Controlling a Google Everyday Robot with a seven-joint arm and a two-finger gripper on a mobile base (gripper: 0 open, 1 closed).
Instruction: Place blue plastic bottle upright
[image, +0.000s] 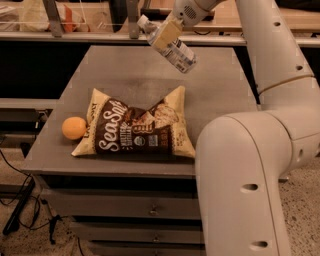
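**One bottle aloft, not yet upright**

Shows the gripper (166, 33) at the far side of the scene, above the far part of the table (125, 70), clamped around the blue plastic bottle (181, 54). Holds the bottle clear of the surface and tilted, with the white cap toward the far left and the base toward the near right. Leaves the chip bag (137, 130) lying flat in the near middle of the table and the orange (74, 128) just beside its left edge, both well apart from the bottle.

Judged as roughly midway: pick-up and lift done. Left to do: turning to vertical, lowering onto bare tabletop, release. Offers open surface on the far half, beneath the bottle, as a likely landing place. Calls for the base to meet the table squarely, to avoid toppling on release.
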